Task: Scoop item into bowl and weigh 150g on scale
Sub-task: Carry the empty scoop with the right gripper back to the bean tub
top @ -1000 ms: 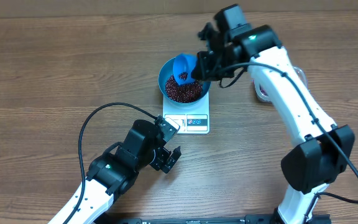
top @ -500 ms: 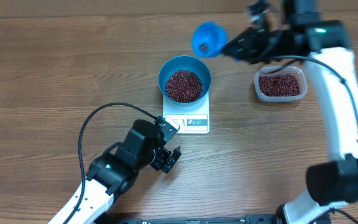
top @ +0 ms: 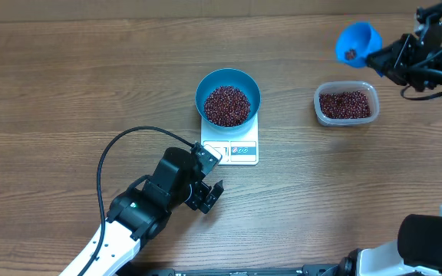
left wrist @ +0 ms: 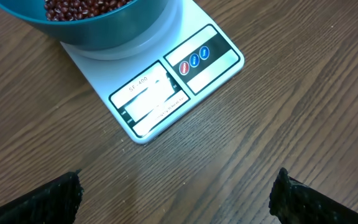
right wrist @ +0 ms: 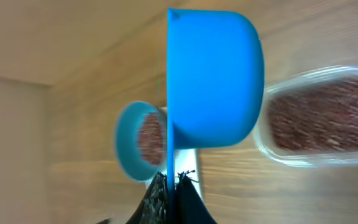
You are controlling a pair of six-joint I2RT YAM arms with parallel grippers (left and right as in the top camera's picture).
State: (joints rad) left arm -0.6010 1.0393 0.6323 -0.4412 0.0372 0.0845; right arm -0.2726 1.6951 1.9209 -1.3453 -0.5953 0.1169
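I see 2 risks. My left gripper (top: 208, 197), jaws wide and empty at 7 o'clock of the scale (top: 231, 151), could nudge it and spoil the reading. My right gripper (top: 386, 60), clamped on the tilted scoop (top: 357, 38), could fling its few beans (top: 349, 54). The bowl (top: 202, 86) on the scale holds a bean heap. The tub (top: 318, 102) at its 3 o'clock holds more.
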